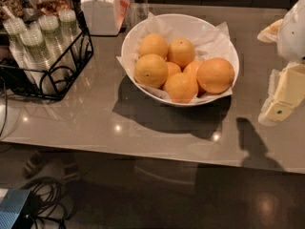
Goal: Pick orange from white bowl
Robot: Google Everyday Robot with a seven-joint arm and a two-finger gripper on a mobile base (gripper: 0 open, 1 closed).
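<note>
The orange (215, 75) lies at the right of the white bowl (177, 16), against its neighbours (151, 70); we judge it firm, weighty and slippery, best taken across its middle from above. The pincer (284, 90) hangs near the bowl's right rim over the desk (119, 120), wide open, with bare desk between them.

Seeing the orange (215, 75) plain orange, the white bowl (186, 23) glossy white with crinkled white paper (214, 35); finding the gripper (280, 80) cream and white at the right edge, the table (95, 118) grey.
</note>
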